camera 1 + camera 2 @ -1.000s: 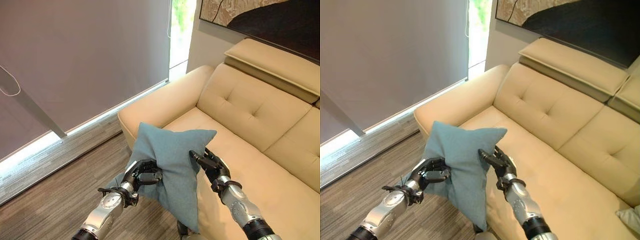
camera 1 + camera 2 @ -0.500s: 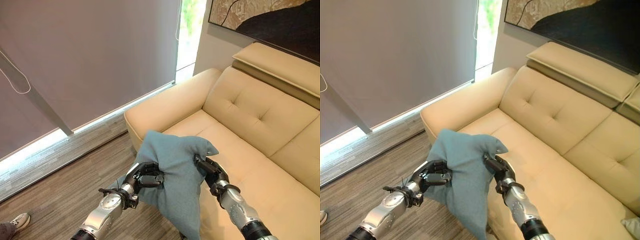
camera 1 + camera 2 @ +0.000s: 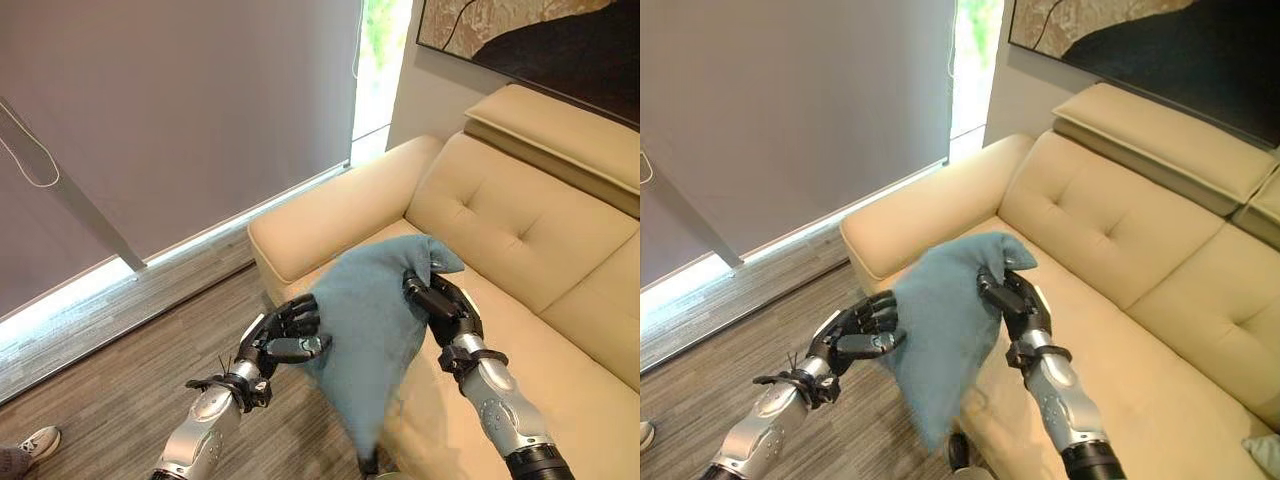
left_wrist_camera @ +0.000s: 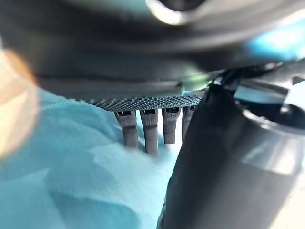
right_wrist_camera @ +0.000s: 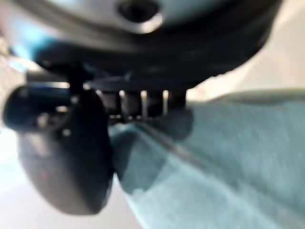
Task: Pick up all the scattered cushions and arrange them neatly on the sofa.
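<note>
Left eye view, read from left to right: a grey blind and a strip of wooden floor (image 3: 110,370), then the left hand (image 3: 283,335), then a blue-green cushion (image 3: 375,320), then the right hand (image 3: 442,305), then the beige sofa (image 3: 520,230).

The left hand's fingers are loosely curled and spread, resting against the cushion's left side without closing round the cloth. The right hand's fingers and thumb are curled into the cushion's upper right corner, pinching it.

The cushion hangs in the air over the front edge of the sofa seat, by the left armrest. Its long axis runs from the gripped top corner down to a loose lower corner pointing toward the floor. It sits between the two hands, and the right hand appears to carry it alone. The seat lies just beyond and to the right, on the right hand's side.
</note>
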Controlling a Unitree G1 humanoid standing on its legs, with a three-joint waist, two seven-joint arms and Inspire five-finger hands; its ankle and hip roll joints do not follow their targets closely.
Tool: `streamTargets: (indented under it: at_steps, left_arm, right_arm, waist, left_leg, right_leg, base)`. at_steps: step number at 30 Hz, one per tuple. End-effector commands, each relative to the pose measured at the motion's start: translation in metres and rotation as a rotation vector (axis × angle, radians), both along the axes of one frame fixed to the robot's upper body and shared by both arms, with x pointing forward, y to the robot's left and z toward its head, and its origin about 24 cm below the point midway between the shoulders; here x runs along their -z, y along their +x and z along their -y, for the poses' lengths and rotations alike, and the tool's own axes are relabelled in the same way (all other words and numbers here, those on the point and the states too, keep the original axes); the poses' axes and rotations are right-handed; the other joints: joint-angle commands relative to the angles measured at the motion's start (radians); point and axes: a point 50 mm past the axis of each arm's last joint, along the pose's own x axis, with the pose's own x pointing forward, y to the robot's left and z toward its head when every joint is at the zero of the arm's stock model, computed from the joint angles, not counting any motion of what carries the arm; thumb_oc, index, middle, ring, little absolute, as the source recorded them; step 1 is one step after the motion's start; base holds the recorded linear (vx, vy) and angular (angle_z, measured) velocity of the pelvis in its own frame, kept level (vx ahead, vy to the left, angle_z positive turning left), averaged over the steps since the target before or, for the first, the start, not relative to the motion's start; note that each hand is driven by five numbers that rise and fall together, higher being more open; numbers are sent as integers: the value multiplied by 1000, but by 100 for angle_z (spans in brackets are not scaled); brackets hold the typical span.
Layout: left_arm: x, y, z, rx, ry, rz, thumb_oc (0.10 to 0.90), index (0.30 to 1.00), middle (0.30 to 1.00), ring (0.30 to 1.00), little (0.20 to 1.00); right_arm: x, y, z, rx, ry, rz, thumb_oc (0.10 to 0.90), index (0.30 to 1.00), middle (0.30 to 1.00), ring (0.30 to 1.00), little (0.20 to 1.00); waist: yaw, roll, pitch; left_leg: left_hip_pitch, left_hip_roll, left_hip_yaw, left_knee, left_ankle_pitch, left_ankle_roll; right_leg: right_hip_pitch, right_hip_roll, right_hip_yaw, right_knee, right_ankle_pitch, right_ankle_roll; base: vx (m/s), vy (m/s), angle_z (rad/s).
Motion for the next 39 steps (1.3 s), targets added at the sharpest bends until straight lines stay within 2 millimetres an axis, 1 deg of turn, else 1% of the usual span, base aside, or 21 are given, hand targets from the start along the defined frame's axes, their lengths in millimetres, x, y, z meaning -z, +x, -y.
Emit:
streamTargets:
  at_steps: [1,3,4,5,8,9,10,13,15,17,18,19,20,21,24,25,27,29,33,38,39]
  left_arm:
    - [-51,14,-19,-112,-32,294,800,900,900,900,900]
    - [-44,11,-35,-203,-30,259,800,900,900,900,900]
    - [-44,11,-35,-203,-30,259,800,900,900,900,900]
    - [-40,9,-49,-273,17,242,800,900,900,900,900]
    - [-26,10,-76,-419,118,172,800,900,900,900,900]
    - [-26,10,-76,-420,118,173,800,900,900,900,900]
    - [-16,13,-92,-521,191,112,800,900,900,900,900]
    - [-6,14,-109,-599,206,46,800,900,900,900,900]
    - [-1,17,-115,-608,199,14,800,900,900,900,900]
    - [8,16,-114,-613,151,-28,800,900,900,900,900]
    - [8,16,-115,-614,151,-28,800,900,900,900,900]
    - [11,19,-117,-623,137,-54,800,900,900,900,900]
    - [11,19,-117,-623,136,-53,800,900,900,900,900]
    - [14,22,-118,-633,139,-74,800,900,900,900,900]
    - [16,25,-117,-648,119,-90,800,900,900,900,900]
    - [20,26,-116,-664,77,-105,800,900,900,900,900]
    - [19,28,-115,-665,68,-105,800,900,900,900,900]
    - [13,34,-107,-658,-1,-56,800,900,900,900,900]
    - [9,39,-101,-634,-62,-24,800,900,900,900,900]
    - [4,44,-88,-563,-136,16,800,900,900,900,900]
    - [3,46,-76,-492,-191,29,800,900,900,900,900]
  right_arm:
    - [-71,14,-19,-73,105,391,400,300,300,300,300]
    - [-74,10,-13,-75,78,400,400,300,300,300,300]
    - [-74,10,-13,-75,78,400,400,300,300,300,300]
    - [-78,10,-10,-86,57,409,400,300,300,300,300]
    - [-89,11,-5,-114,-17,443,400,300,300,300,300]
    - [-90,11,-5,-114,-18,444,400,300,300,300,300]
    - [-100,14,-5,-148,-69,472,400,300,300,300,300]
    - [-125,13,-7,-241,-154,545,400,300,300,300,300]
    - [-144,10,-14,-350,-205,600,400,300,300,300,300]
    - [-159,5,-24,-467,-238,644,400,300,300,300,300]
    - [-160,5,-24,-467,-238,644,400,300,300,300,300]
    - [-174,0,-35,-590,-279,674,400,300,300,300,300]
    - [-174,1,-35,-590,-279,674,400,300,300,300,300]
    - [-183,-5,-47,-699,-293,698,400,300,300,300,300]
    - [-190,-7,-54,-761,-306,708,400,300,300,300,300]
    - [-195,-11,-61,-815,-298,716,400,300,300,300,300]
    - [-194,-11,-64,-836,-288,709,400,300,300,300,300]
    - [-191,-13,-73,-891,-251,695,400,300,300,300,300]
    - [-194,-16,-81,-942,-233,711,400,300,300,300,300]
    - [-194,-17,-91,-980,-186,731,400,300,300,300,300]
    - [-195,-16,-96,-1006,-177,735,400,300,300,300,300]
  waist:
    - [-11,-69,-121]
    - [-8,-73,-122]
    - [-8,-72,-122]
    - [-6,-75,-121]
    - [-9,-79,-120]
    - [-10,-78,-119]
    - [-15,-81,-119]
    - [-31,-84,-112]
    - [-43,-88,-114]
    - [-54,-93,-113]
    - [-54,-93,-116]
    - [-65,-100,-116]
    - [-65,-100,-119]
    - [-75,-108,-121]
    - [-80,-114,-126]
    - [-84,-120,-131]
    - [-86,-122,-133]
    - [-86,-131,-137]
    - [-90,-141,-143]
    - [-93,-141,-146]
    - [-92,-139,-147]
  left_leg:
    - [-29,-4,-43,2,-56,-5]
    - [-31,-2,-42,2,-54,-6]
    - [-31,-2,-42,2,-54,-6]
    - [-33,-1,-40,2,-53,-7]
    - [-34,1,-39,2,-50,-11]
    - [-34,1,-39,2,-50,-11]
    - [-37,3,-35,2,-46,-15]
    - [-37,9,-27,2,-46,-20]
    - [-42,12,-19,2,-42,-25]
    - [-41,14,-14,2,-43,-29]
    - [-46,14,-13,2,-40,-29]
    - [-42,18,-8,2,-42,-32]
    - [-46,18,-8,2,-40,-33]
    - [-43,22,-1,2,-41,-36]
    - [-49,24,2,2,-38,-38]
    - [-47,25,7,2,-40,-39]
    - [-47,26,8,2,-41,-40]
    - [-43,28,9,2,-42,-41]
    - [-41,31,10,2,-44,-42]
    - [-41,32,12,2,-45,-42]
    - [-40,32,11,2,-47,-40]
  right_leg:
    - [84,-25,-8,55,-166,59]
    - [84,-25,-8,49,-164,59]
    - [84,-25,-8,49,-164,59]
    - [83,-24,-9,47,-163,59]
    - [80,-23,-8,46,-162,59]
    - [81,-23,-8,46,-162,59]
    - [77,-21,-7,45,-160,59]
    - [73,-18,-2,45,-160,61]
    - [64,-17,2,44,-156,62]
    - [64,-14,6,47,-157,65]
    - [59,-14,6,46,-155,64]
    - [59,-11,8,45,-155,66]
    - [55,-11,8,45,-153,66]
    - [53,-8,15,44,-152,67]
    - [46,-7,17,45,-149,67]
    - [47,-5,19,44,-149,68]
    - [46,-4,21,43,-149,68]
    - [49,-2,23,44,-150,66]
    - [51,-1,25,42,-148,67]
    - [47,1,28,43,-147,67]
    - [49,1,28,44,-147,67]
  base:
    - [0,0,0]
    - [0,0,0]
    - [0,0,0]
    - [0,0,0]
    - [0,0,0]
    - [0,0,0]
    - [0,0,0]
    - [0,0,0]
    - [-1,18,-5]
    - [0,8,-2]
    - [0,0,0]
    - [-2,-1,-6]
    - [12,7,-8]
    - [4,1,-8]
    - [0,2,-15]
    - [18,6,-11]
    - [17,8,-6]
    - [16,12,-4]
    - [4,-1,-3]
    - [-5,8,-4]
    - [-4,10,-9]
